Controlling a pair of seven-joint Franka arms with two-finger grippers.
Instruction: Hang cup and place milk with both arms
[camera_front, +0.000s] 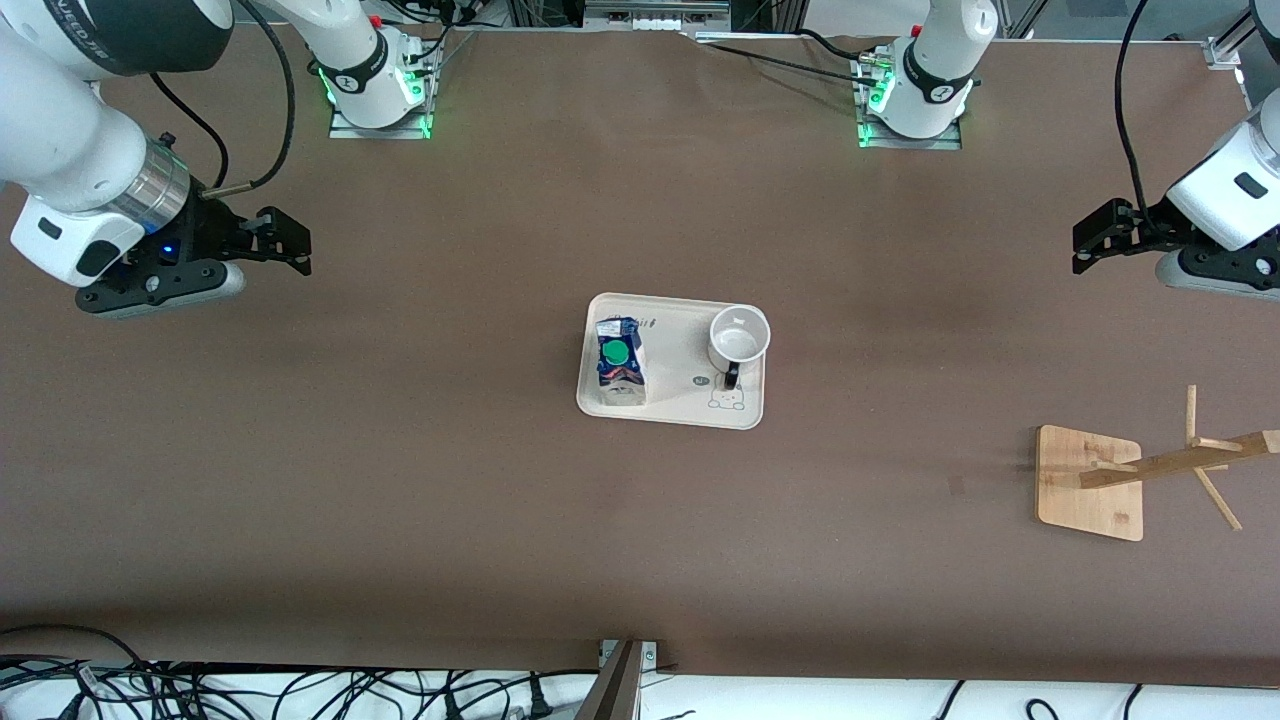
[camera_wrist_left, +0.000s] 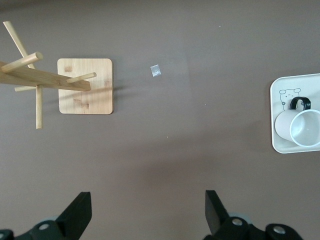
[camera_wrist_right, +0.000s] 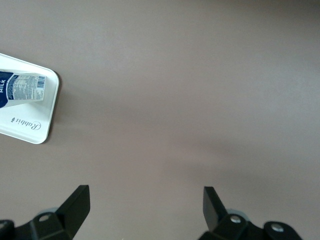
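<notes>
A cream tray (camera_front: 668, 418) sits in the middle of the brown table (camera_front: 450, 480), and the milk and the cup are placed on it. The milk (camera_front: 620, 362) stands on the tray at the end toward the right arm. The cup (camera_front: 738, 338) stands upright on the tray at the end toward the left arm, its black handle turned toward the front camera. A wooden rack (camera_front: 1090, 482) stands well apart from the tray, toward the left arm's end and nearer the front camera. The left gripper (camera_front: 1085, 243) hangs over bare table toward that same end, its fingers spread wide with nothing between them. The right gripper (camera_front: 295, 245) hangs over bare table toward the right arm's end, likewise spread and empty.
</notes>
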